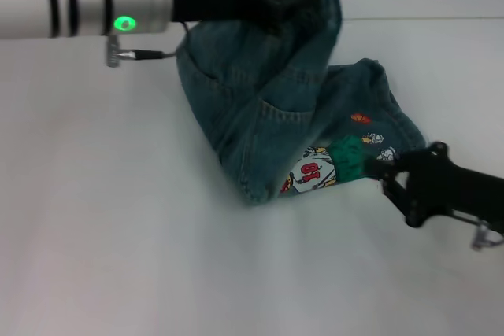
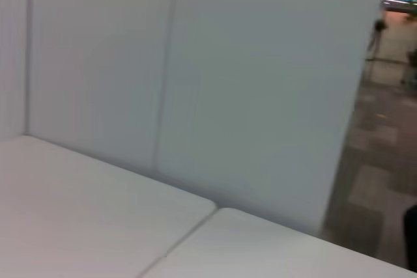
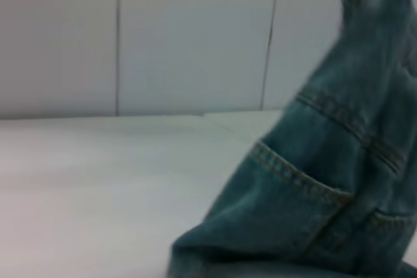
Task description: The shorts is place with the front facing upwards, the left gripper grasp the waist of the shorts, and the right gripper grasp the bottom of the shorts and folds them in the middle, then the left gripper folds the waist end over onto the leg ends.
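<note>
The blue denim shorts (image 1: 268, 108) lie on the white table (image 1: 118, 234), with the waist end lifted off it. My left gripper (image 1: 303, 1) reaches in from the upper left and is shut on that raised waist. Colourful patches (image 1: 315, 171) show at the leg end, which rests on the table. My right gripper (image 1: 352, 159) comes in from the right and is closed on that leg end. In the right wrist view the denim shorts (image 3: 306, 213) rise steeply from the table, pocket stitching showing. The left wrist view shows no shorts.
White wall panels (image 2: 195, 63) stand behind the table (image 2: 78, 213). A seam (image 2: 189, 232) runs between two tabletops. Bare table lies in front of and to the left of the shorts.
</note>
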